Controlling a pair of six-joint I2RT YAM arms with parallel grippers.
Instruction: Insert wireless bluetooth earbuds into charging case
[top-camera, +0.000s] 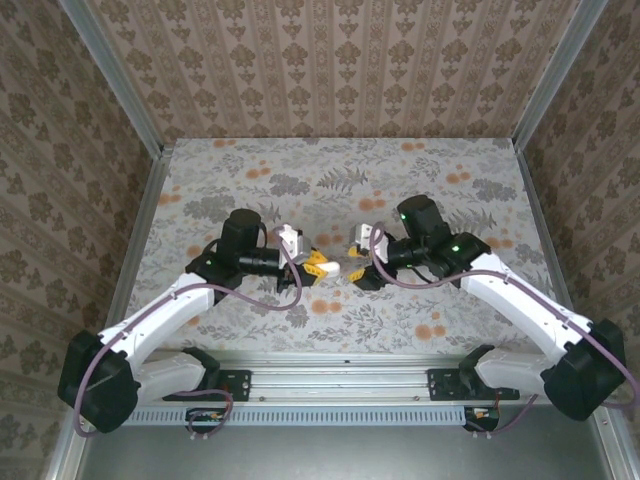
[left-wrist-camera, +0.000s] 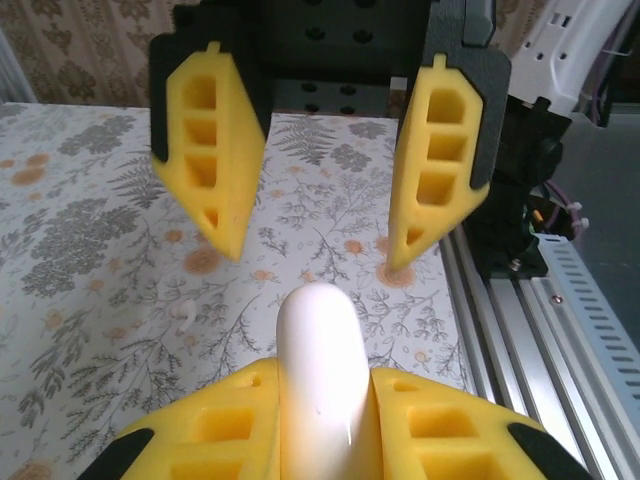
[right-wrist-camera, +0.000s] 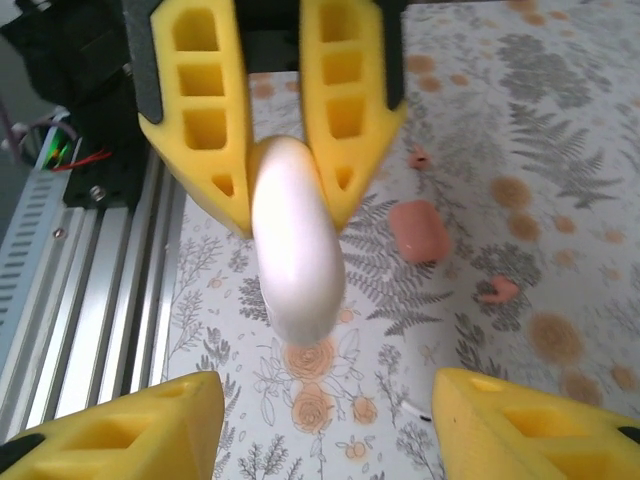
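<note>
My left claw (left-wrist-camera: 325, 385) is clamped across the broad sides of the white charging case (left-wrist-camera: 318, 340) at lower centre, probably light, hard and slippery, while my right claw (right-wrist-camera: 325, 390) gapes empty and a tiny, fiddly pink earbud (right-wrist-camera: 498, 290) lies at right on the table (right-wrist-camera: 560, 120).

Held case (left-wrist-camera: 318, 340): plain glossy white; fingers (left-wrist-camera: 440, 430) yellow with black edging. Table cover (top-camera: 330, 170): pale, printed with grey ferns and orange flowers; the loose case (right-wrist-camera: 420, 230) and earbud (right-wrist-camera: 498, 291) on it are both coral-pink. Walls (top-camera: 340, 60): beige with brown damask stripes; arms (top-camera: 160, 325) white with black joints.
</note>
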